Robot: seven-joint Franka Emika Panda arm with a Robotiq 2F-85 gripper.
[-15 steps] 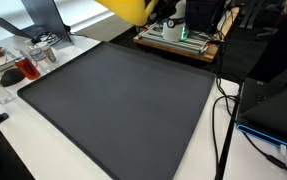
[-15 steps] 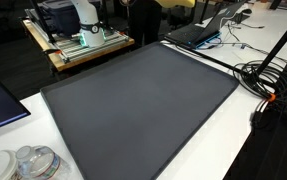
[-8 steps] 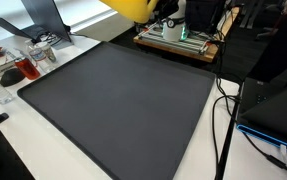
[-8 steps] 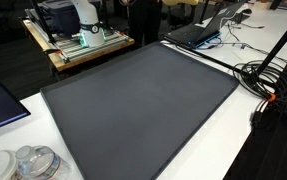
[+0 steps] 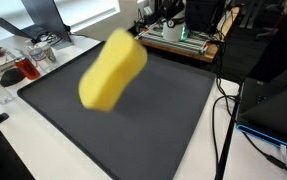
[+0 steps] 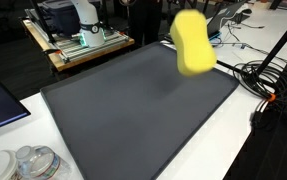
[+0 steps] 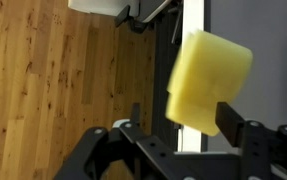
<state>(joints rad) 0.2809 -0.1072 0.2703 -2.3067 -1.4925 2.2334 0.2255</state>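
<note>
A yellow sponge hangs blurred in mid-air above the dark grey mat, with nothing holding it. It shows over the mat's far side as a yellow sponge. The gripper's fingers are at the top edge of exterior view 1 and out of sight in exterior view 2. In the wrist view my gripper stands open at the bottom, its two black fingers well apart. The sponge lies beyond them, its lower right corner behind the right finger and clear of the left one.
Black cables and a laptop lie beside the mat. Clear containers stand at one corner. A wooden cart with equipment stands behind. The cart's wooden top shows in the wrist view.
The sponge was at the top edge of the exterior views before; now it has dropped free into mid-air over the mat. The jaws have opened.
</note>
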